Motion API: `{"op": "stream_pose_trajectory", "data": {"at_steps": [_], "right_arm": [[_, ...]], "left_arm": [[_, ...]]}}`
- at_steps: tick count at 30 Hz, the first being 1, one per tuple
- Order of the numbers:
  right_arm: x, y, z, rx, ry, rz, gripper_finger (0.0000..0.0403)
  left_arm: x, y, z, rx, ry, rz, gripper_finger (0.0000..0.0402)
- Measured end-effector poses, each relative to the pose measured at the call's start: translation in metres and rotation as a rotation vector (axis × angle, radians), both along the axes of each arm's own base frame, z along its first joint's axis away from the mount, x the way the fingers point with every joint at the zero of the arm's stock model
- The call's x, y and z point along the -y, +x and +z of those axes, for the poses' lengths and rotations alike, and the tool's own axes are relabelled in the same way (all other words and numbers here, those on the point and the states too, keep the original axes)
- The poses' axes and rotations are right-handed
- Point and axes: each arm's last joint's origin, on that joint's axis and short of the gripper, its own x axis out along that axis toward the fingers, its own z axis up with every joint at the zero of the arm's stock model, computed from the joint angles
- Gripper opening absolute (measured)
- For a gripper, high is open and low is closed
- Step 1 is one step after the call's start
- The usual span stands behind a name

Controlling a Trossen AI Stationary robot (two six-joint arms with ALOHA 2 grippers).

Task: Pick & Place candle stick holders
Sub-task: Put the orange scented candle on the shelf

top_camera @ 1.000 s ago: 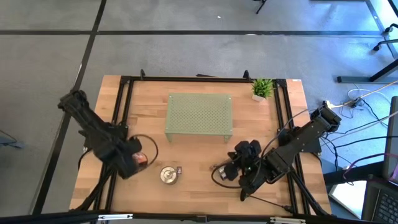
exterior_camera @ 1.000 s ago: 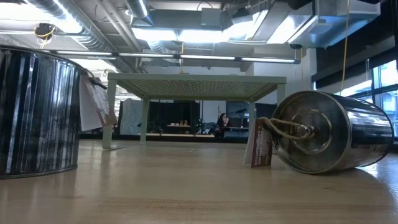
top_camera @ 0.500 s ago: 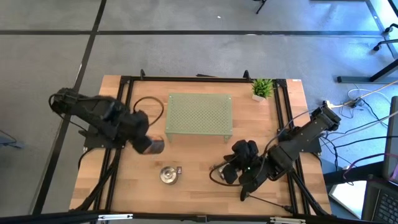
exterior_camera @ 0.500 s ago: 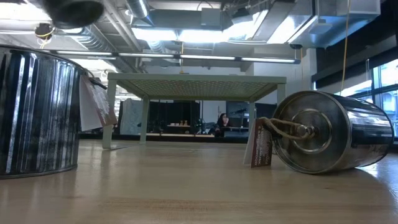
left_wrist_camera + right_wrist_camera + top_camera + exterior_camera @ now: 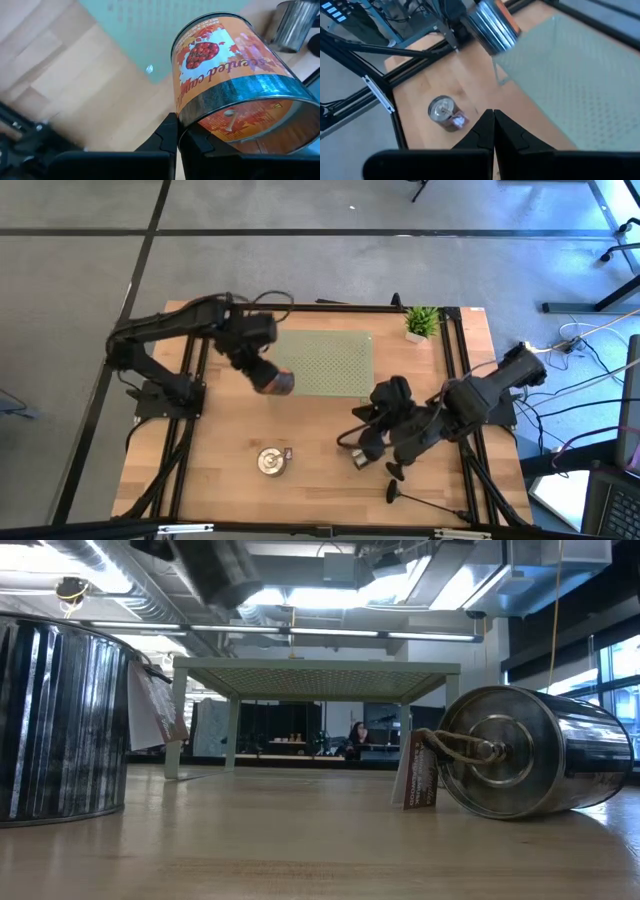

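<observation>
A wooden counter (image 5: 310, 430) carries a green perforated stand (image 5: 330, 360) at its far middle. The left gripper (image 5: 177, 132) hangs over the stand's left edge, fingers pinched on the rim of an orange tin can (image 5: 225, 75); the right gripper (image 5: 493, 122) hovers near right, fingers closed and empty. No candle stick holders show clearly; a thin dark thing (image 5: 392, 496) lying near right may be one. Such holders are likely stiff, light and top-heavy; the stem just above the base looks the best place to grasp.
</observation>
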Motion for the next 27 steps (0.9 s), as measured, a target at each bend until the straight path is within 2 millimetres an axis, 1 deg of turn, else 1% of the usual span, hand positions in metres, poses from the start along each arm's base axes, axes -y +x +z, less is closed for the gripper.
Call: {"op": "stream_pose_trajectory", "data": {"at_steps": [5,9,14,19,23,27], "right_arm": [[0.009,0.001,0.013,0.008,-0.046,0.031,0.0004],[0.013,0.0,0.024,0.009,-0.061,0.088,0.0004],[0.017,-0.001,0.03,0.011,-0.101,0.116,0.0004],[0.027,0.002,0.032,0.005,-0.131,0.107,0.0004],[0.033,0.004,0.032,-0.002,-0.156,0.108,0.0004],[0.04,0.007,0.032,-0.012,-0.173,0.103,0.0004]], "left_arm": [[-0.022,0.024,-0.004,0.002,-0.088,0.01,0.0001],[-0.034,0.037,-0.008,0.005,-0.143,0.02,0.0001],[-0.044,0.043,-0.014,-0.01,-0.162,0.035,0.0001],[-0.052,0.043,-0.016,-0.017,-0.142,0.05,0.0001],[-0.061,0.04,-0.016,-0.027,-0.094,0.076,0.0001],[-0.069,0.037,-0.017,-0.034,-0.028,0.055,0.0001]]}}
